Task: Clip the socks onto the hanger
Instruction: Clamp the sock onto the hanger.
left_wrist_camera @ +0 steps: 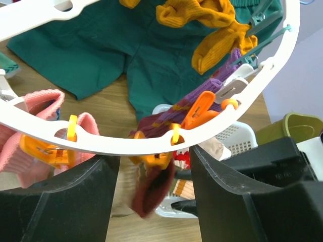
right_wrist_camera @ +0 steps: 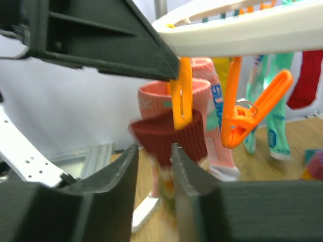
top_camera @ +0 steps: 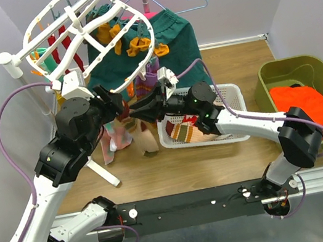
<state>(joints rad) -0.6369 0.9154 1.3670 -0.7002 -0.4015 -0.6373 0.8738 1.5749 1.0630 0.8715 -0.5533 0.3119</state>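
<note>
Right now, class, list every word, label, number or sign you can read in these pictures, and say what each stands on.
Nothing can be read for certain.
Blue lettering down the pink sock, right wrist view: too blurred to read.

Green garment (top_camera: 175, 37) — white basket (top_camera: 229, 91), orange cloth (top_camera: 303, 105) in olive bin (top_camera: 268, 84).

On the white hanger (left_wrist_camera: 116, 144), an orange clip (left_wrist_camera: 151, 160) over a maroon sock (left_wrist_camera: 154, 194), between parted fingers (left_wrist_camera: 60, 201) of the left hand (left_wrist_camera: 155, 169)
</note>
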